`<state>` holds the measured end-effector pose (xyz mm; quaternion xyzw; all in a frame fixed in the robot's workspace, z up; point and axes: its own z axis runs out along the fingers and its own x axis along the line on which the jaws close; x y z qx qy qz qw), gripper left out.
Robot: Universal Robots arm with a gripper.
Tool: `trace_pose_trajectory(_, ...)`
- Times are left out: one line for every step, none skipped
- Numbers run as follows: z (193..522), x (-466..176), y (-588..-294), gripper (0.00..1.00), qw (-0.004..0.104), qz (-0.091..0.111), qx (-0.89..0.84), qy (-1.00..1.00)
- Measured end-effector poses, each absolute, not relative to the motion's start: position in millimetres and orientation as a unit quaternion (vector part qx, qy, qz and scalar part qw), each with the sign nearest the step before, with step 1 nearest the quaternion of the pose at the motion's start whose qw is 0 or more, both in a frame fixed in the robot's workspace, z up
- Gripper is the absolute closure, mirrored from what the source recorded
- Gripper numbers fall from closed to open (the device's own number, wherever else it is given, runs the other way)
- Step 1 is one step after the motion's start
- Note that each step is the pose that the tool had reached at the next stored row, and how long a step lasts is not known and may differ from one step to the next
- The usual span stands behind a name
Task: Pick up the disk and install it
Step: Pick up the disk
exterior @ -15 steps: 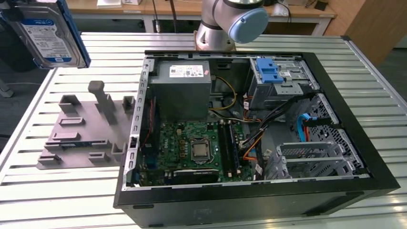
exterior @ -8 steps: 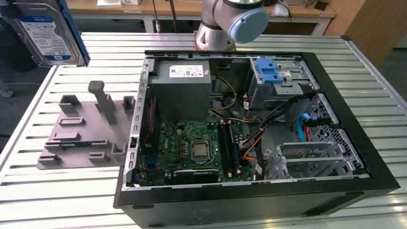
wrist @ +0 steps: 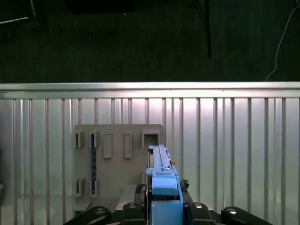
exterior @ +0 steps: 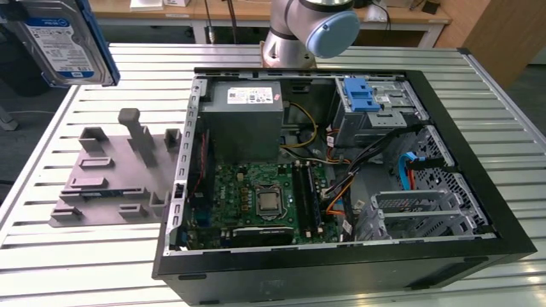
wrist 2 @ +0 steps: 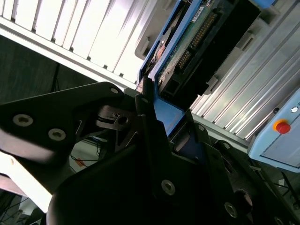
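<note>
- Silver metal slats make up the big table (exterior: 77, 256), and everything sits on it.
- I see a black computer case (exterior: 341, 281) lying on its side with the cover off, on the exterior view's right half of the table.
- My robot arm (exterior: 307, 29) stands at the far edge of the table, just behind the case.
- Inside the case, a grey power box (exterior: 243, 125) sits at the far end, and a green board (exterior: 256, 198) lies nearer to the camera.
- A grey holder plate (exterior: 102, 192) with slots and posts lies on the table just beside the case, on the exterior view's left.
- The disk (exterior: 64, 45) is up in the air at the exterior view's top left, well apart from the case. Its white-and-blue label faces the camera.
- In the first wrist view, the disk (wrist: 161, 173) stands on its thin edge above the holder plate (wrist: 117, 168).
- The claw (wrist 2: 161, 117) is closed tight on the disk (wrist 2: 192, 42), with black fingers (wrist 2: 145, 117) pressed on its blue side rail.
- A small blue latch (exterior: 362, 96) sits on the metal drive cage in the far corner of the case.
</note>
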<state>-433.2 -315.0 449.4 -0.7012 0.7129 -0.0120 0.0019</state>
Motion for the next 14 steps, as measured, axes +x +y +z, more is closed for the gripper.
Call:
trace_pose_trajectory(449.9,-433.2,-314.8,0.64,0.002,-0.012,-0.701,0.713)
trace_pose_trajectory(450.4,-433.2,-314.6,0.64,0.002,-0.012,-0.701,0.713)
trace_pose_trajectory(450.9,-433.2,-314.5,0.64,0.002,-0.012,-0.701,0.713)
trace_pose_trajectory(451.4,-433.2,-314.3,0.64,0.002,-0.012,-0.701,0.713)
trace_pose_trajectory(451.9,-433.2,-314.2,0.64,0.002,-0.012,-0.701,0.713)
trace_pose_trajectory(452.5,-433.2,-314.1,0.64,0.002,-0.012,-0.701,0.713)
trace_pose_trajectory(453.0,-433.2,-313.9,0.64,0.002,-0.012,-0.701,0.713)
trace_pose_trajectory(453.6,-433.2,-313.8,0.64,0.002,-0.012,-0.701,0.713)
trace_pose_trajectory(454.2,-433.2,-313.7,0.64,0.002,-0.012,-0.701,0.713)
trace_pose_trajectory(454.8,-433.2,-313.6,0.64,0.002,-0.012,-0.701,0.713)
trace_pose_trajectory(455.4,-433.2,-313.5,0.64,0.002,-0.012,-0.701,0.713)
trace_pose_trajectory(456.0,-433.2,-313.3,0.64,0.002,-0.012,-0.701,0.713)
trace_pose_trajectory(456.4,-433.2,-313.2,0.64,0.002,-0.012,-0.701,0.713)
trace_pose_trajectory(456.9,-433.2,-313.0,0.64,0.002,-0.012,-0.701,0.713)
